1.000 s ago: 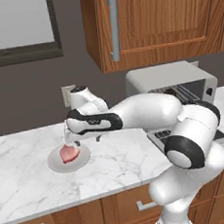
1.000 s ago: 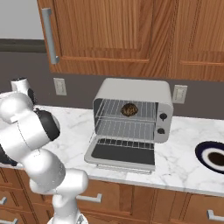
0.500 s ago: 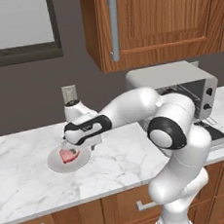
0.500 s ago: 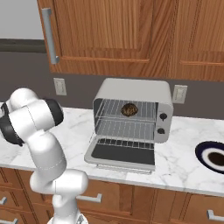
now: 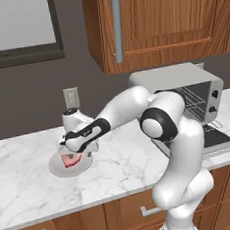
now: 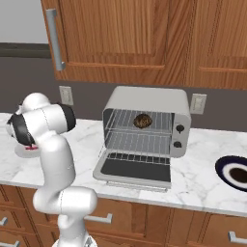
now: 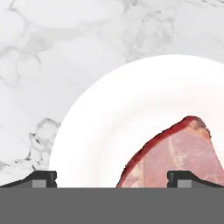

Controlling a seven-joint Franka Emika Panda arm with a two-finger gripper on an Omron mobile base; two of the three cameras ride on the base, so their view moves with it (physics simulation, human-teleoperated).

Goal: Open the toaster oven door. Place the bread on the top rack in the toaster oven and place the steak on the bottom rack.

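No brand, label or writing is readable anywhere. The hand [image 5: 73, 150] is hanging low over a white plate [image 5: 57, 169] at the left of the marble surface [image 5: 122, 166], with the arm reaching out to it from the base. In the hand view its two dark fingertips [image 7: 38, 179] are standing wide apart, one at each lower side, and the steak [image 7: 175, 155] is lying on the plate [image 7: 100, 131] between them, nearer the right tip; whether either tip is touching the meat cannot be told, and nothing is gripped. That view is showing the steak's pink-red face and darker red edge and the bare white of the plate, which the base views are giving only small. The left base view is showing the steak [image 5: 69, 160] as a small red patch under the hand. The right base view is looking straight into the oven [image 6: 144, 120], well apart from the plate: the door [image 6: 135, 169] is lying open and flat, the bread [image 6: 141, 120] is sitting on the top rack [image 6: 137, 128], and the bottom rack [image 6: 140, 144] is carrying nothing. The same view is showing a dark bowl [image 6: 236, 174] at the right of the surface.
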